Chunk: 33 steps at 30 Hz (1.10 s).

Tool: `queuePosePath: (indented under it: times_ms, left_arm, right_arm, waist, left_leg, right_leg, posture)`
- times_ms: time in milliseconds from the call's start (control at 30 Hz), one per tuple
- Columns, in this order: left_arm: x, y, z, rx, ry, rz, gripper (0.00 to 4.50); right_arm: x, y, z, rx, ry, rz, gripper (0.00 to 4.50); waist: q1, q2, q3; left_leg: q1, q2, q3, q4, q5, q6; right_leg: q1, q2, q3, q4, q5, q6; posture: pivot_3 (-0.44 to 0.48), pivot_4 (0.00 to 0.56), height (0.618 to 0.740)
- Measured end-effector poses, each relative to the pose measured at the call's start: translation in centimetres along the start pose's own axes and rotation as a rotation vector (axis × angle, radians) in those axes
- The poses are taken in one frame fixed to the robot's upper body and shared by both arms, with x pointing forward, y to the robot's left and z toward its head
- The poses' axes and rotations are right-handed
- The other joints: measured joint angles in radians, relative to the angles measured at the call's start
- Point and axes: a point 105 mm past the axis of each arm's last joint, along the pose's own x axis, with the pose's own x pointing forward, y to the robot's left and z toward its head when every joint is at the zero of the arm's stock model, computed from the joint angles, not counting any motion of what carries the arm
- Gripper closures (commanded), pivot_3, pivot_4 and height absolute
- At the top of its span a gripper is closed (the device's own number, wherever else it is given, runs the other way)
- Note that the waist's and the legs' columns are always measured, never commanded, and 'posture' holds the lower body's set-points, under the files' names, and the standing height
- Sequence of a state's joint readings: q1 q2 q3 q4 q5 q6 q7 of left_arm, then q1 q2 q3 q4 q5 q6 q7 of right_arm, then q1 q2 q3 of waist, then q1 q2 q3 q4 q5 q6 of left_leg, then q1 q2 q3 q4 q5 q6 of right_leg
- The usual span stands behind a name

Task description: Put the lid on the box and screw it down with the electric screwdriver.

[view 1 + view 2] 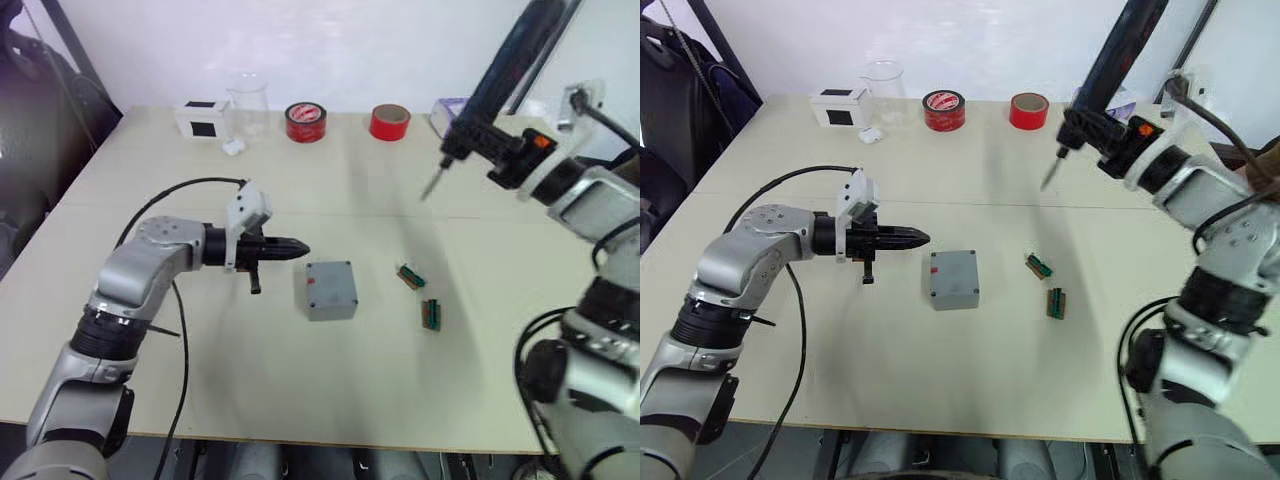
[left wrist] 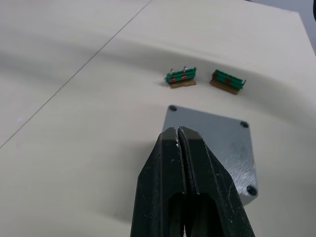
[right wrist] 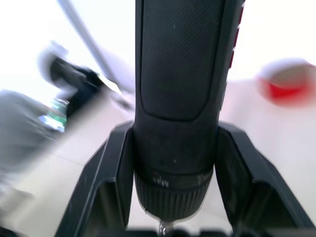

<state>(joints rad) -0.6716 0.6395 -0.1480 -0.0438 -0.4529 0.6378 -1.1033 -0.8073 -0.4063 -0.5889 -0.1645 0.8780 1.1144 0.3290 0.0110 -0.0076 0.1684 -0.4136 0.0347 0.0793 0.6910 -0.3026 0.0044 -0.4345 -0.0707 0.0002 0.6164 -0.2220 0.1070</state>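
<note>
The grey box (image 1: 312, 287) stands mid-table with the lid (image 1: 334, 292) lying flat on top of it; screw holes show at the lid's corners (image 2: 212, 138). A small red mark sits on the box's left side. My left gripper (image 1: 300, 248) is shut and empty, level with the table, its tip just left of the box and apart from it. Above the table's far right, my right gripper (image 1: 472, 135) is shut on the electric screwdriver (image 1: 505, 60), which tilts with its metal bit pointing down and left. The fingers (image 3: 106, 163) clamp its black barrel near the collar.
Two small green pieces (image 1: 410, 275) (image 1: 431, 314) lie right of the box. Along the back edge stand a white box with a black panel (image 1: 203, 119), a clear beaker (image 1: 248, 100) and two red tape rolls (image 1: 306, 122) (image 1: 390, 122).
</note>
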Motion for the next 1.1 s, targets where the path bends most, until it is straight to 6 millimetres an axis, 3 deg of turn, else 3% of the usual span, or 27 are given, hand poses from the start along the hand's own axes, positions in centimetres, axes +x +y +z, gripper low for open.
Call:
queuePosePath:
  times_ms: [67, 200, 267, 567, 1100]
  left_arm:
    - [0.3, 0.2, 0.3, 0.019, 0.001, -0.002, 4.5]
    - [1.8, -0.2, 0.5, 0.061, 0.025, -0.038, 4.5]
    - [2.6, -0.7, 0.0, 0.07, 0.045, -0.067, 4.5]
    - [4.6, -2.0, -2.8, 0.102, 0.126, -0.117, 4.5]
    - [4.7, -2.1, -3.1, 0.182, 0.141, -0.104, 4.5]
  right_arm:
    - [0.3, 1.9, -1.7, -0.018, -0.033, 0.043, 2.77]
    - [1.1, 5.3, -7.7, -0.07, 0.048, 0.125, 2.77]
    - [1.1, 5.9, -9.5, -0.122, 0.081, 0.142, 2.77]
    - [0.4, 5.5, -11.0, -0.241, 0.078, 0.121, 2.77]
    - [-0.7, 5.1, -12.9, -0.258, 0.158, 0.12, 2.77]
  waist:
    - [0.004, 0.0, 0.0]
    - [-0.006, 0.0, 0.0]
    - [-0.005, 0.0, 0.0]
    - [-0.01, 0.0, 0.0]
    - [-0.02, 0.0, 0.0]
  left_leg:
    - [-0.001, -0.002, 0.0, 0.0, 0.0, 0.001]
    - [-0.001, -0.005, 0.001, 0.001, -0.002, 0.004]
    - [-0.001, -0.006, 0.001, 0.004, -0.002, 0.004]
    - [0.0, -0.005, 0.0, 0.005, -0.002, 0.004]
    - [0.004, -0.005, -0.001, 0.005, -0.002, 0.004]
  right_leg:
    - [0.001, -0.002, -0.001, -0.001, 0.0, 0.0]
    - [0.001, -0.006, 0.0, -0.001, 0.0, 0.0]
    - [0.001, -0.007, 0.0, -0.001, 0.0, 0.0]
    - [0.001, -0.006, -0.001, 0.001, 0.0, 0.0]
    - [0.006, -0.006, -0.001, 0.0, 0.0, 0.0]
  posture:
    - [0.0, 0.15, 0.74]
    - [0.0, 0.15, 0.74]
    - [0.0, 0.15, 0.74]
    - [0.0, 0.15, 0.74]
    - [0.0, 0.15, 0.74]
